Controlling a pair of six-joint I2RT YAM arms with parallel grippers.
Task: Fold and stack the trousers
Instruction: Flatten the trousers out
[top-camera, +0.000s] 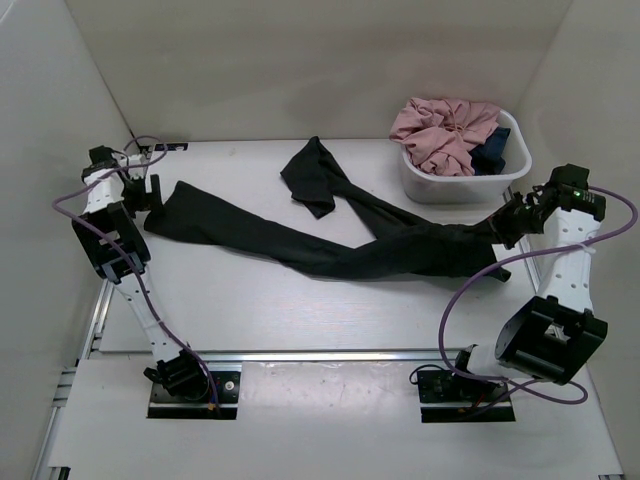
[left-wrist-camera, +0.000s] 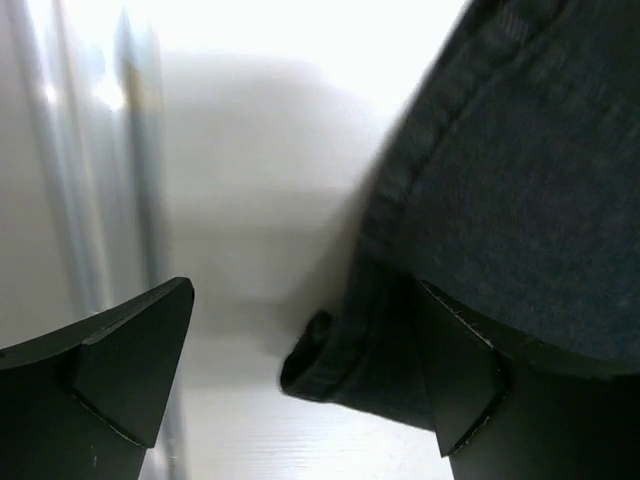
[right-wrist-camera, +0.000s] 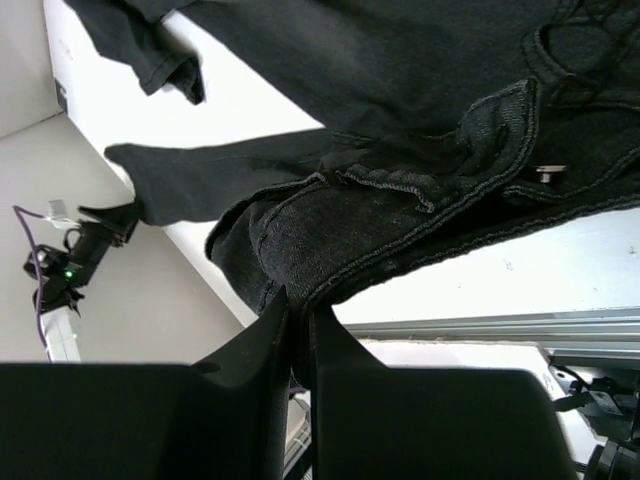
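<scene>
The trousers (top-camera: 330, 250) are laid out across the middle of the surface (top-camera: 300, 320), stretched in a shallow sag from 9 o'clock to 3 o'clock in the overhead view. One leg is run out flat toward 9 o'clock, where its end is met by the left gripper (top-camera: 150, 195). The other leg is bent up toward 12 o'clock and ends in a crumpled fold (top-camera: 312, 178). The waist end is bunched at 3 o'clock, against the right gripper (top-camera: 508, 225).

In the right wrist view the waistband edge (right-wrist-camera: 400, 250) is seen pinched between the fingers (right-wrist-camera: 260, 370), which are clenched on the black fabric with only a thin slit between them. A metal button (right-wrist-camera: 550, 172) is seen on the waistband toward 2 o'clock.

In the left wrist view the fingers (left-wrist-camera: 120, 370) are spread wide and released. The leg hem (left-wrist-camera: 330, 360) is lodged against the inner side of the finger at 4 o'clock, and bare surface is seen between that hem and the other finger.

Beyond the waist end, at about 1 o'clock in the overhead view, a white tub (top-camera: 428, 186) is set on the surface. A pink garment (top-camera: 445, 130) is heaped in it, and a dark blue cloth (top-camera: 495, 150) is tucked beside that at the tub's 3 o'clock side.
</scene>
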